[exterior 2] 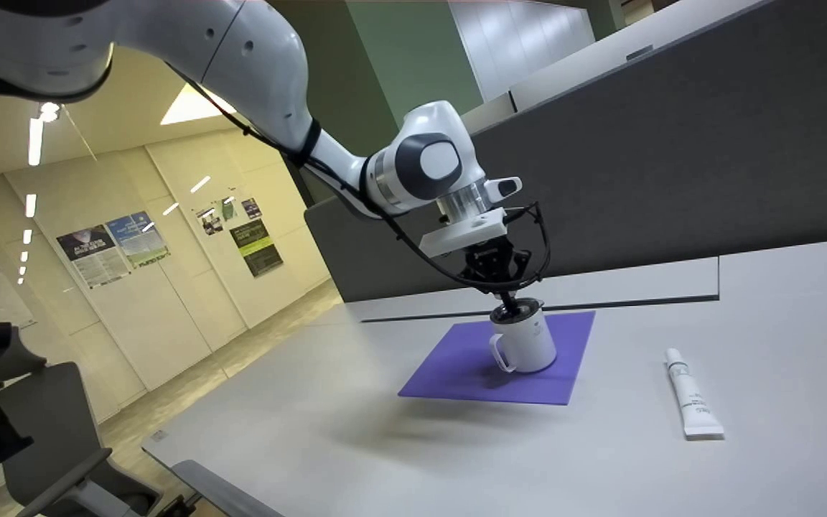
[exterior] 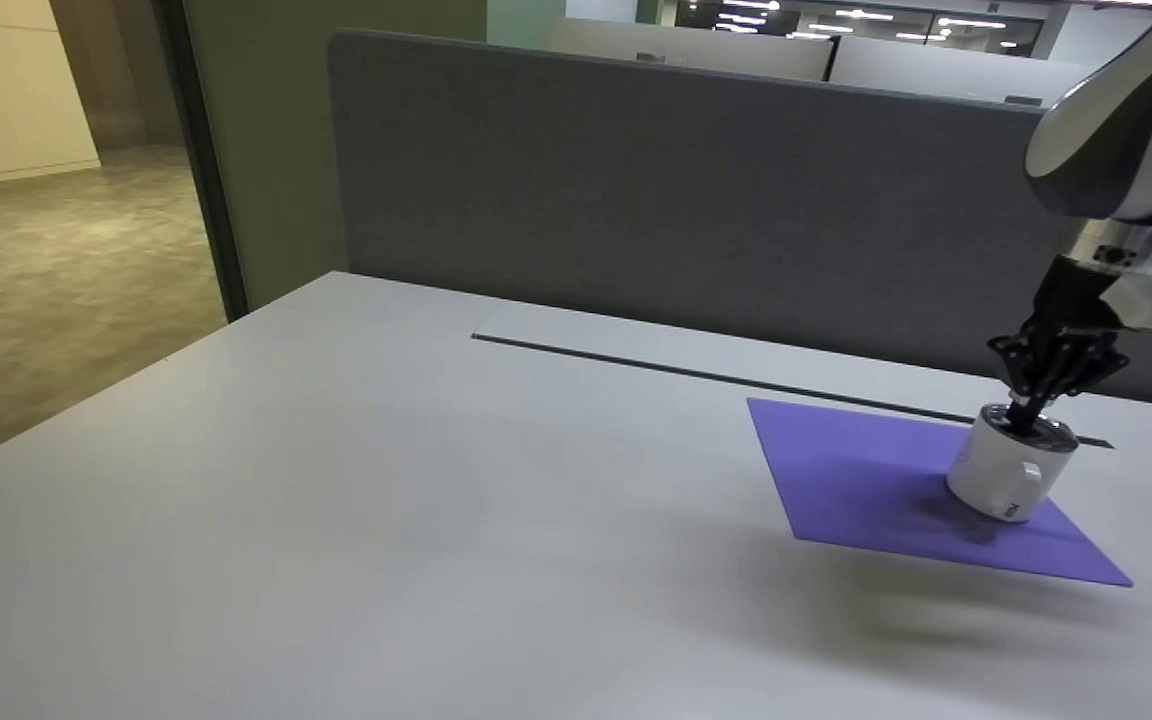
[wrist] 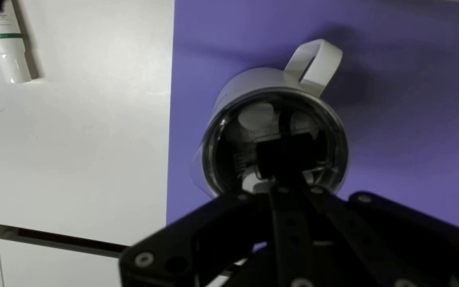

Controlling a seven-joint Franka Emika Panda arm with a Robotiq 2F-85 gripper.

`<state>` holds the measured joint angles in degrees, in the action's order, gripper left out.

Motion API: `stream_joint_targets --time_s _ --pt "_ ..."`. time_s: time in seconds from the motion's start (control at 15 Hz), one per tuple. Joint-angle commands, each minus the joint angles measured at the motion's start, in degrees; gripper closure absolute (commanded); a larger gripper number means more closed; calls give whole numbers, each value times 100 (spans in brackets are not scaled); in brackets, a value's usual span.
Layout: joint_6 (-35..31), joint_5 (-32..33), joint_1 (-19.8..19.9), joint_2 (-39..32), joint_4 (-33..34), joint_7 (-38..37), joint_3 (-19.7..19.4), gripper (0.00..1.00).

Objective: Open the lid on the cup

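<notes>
The cup (exterior: 992,468) is a short white mug with a handle, standing on the purple mat in both exterior views (exterior 2: 528,346). In the wrist view the cup (wrist: 253,81) is seen from above, its handle toward the top. The lid (wrist: 253,118) is dark, round and glossy, seated on the rim; it also shows in both exterior views (exterior: 1054,438) (exterior 2: 530,309). My gripper (exterior: 1024,420) points down with its fingers together, tips at the middle of the lid (exterior 2: 508,304). In the wrist view the gripper (wrist: 289,171) covers part of the lid, hiding whether anything is between the tips.
The purple mat (exterior: 841,470) lies on the white table (exterior: 416,520). A white tube (exterior 2: 693,402) lies on the table beside the mat and shows in the wrist view too (wrist: 10,52). A dark grey partition (exterior: 676,200) stands behind, with a dark slot (exterior: 696,375) along the table before it.
</notes>
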<state>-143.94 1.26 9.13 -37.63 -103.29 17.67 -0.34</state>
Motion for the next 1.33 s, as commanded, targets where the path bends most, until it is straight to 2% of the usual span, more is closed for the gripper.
stream_joint_targets --time_s 0.0,0.47,0.8,1.0,1.27 --pt "107 -103 147 12 -42 150 150 100" --pt "294 -356 284 -38 29 326 281 100" --pt "-174 -276 226 184 -131 186 171 100" --pt "-346 -437 401 506 -232 371 332 100" --pt "240 -725 591 957 -110 745 531 100"
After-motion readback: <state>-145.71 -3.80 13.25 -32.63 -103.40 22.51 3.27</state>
